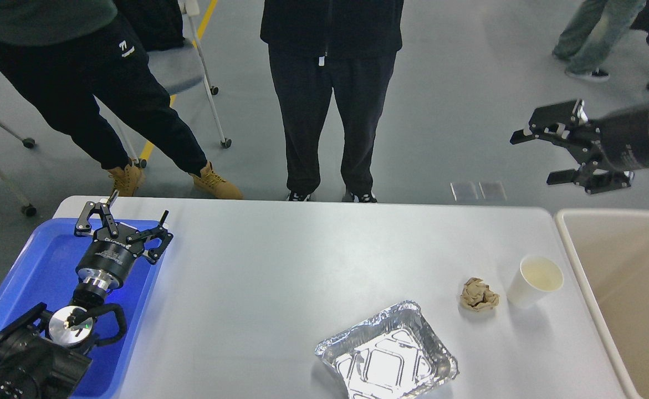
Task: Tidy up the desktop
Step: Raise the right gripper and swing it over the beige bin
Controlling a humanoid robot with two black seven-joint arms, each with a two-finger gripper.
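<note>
The white desktop fills the lower half of the head view. On it lie an empty foil tray at the front, a crumpled brown paper ball and a white paper cup at the right. My left gripper is open and empty above the far end of the blue tray. My right gripper is open and empty, raised high beyond the table's far right corner, pointing left.
A beige bin stands against the table's right edge. Two people stand close behind the table's far edge, one at the middle and one at the left. A wheeled chair is behind them.
</note>
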